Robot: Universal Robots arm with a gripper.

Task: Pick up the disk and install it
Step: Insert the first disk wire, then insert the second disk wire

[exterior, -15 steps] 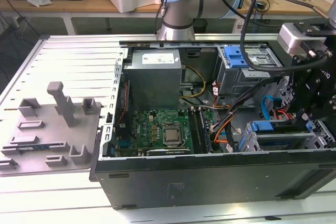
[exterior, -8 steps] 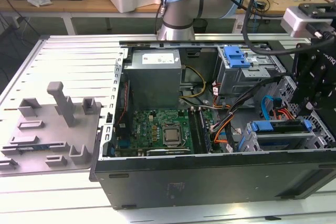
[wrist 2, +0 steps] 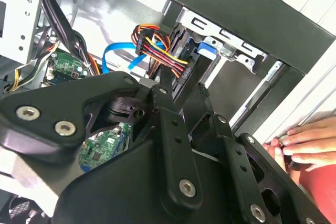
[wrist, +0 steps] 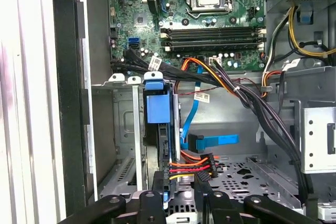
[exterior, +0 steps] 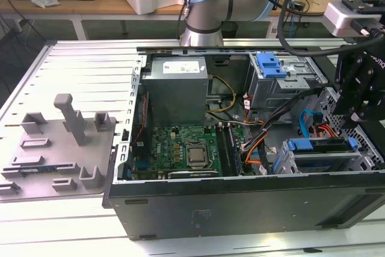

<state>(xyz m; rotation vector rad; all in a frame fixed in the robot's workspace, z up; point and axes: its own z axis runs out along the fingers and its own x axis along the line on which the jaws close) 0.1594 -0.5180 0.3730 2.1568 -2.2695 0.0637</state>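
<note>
The gripper (wrist: 181,192) is part open above the end of the disk (wrist: 157,109), standing on edge in its drive bay (wrist: 123,124); pressing straight along the bay rails looks wisest.

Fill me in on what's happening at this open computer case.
A robot arm's end effector sits over the drive bay at the exterior view's right end of the open computer case. The disk, with its blue bracket, stands on edge in the bay, cables plugged in just above the fingers. A person's hands are by the table.
</note>
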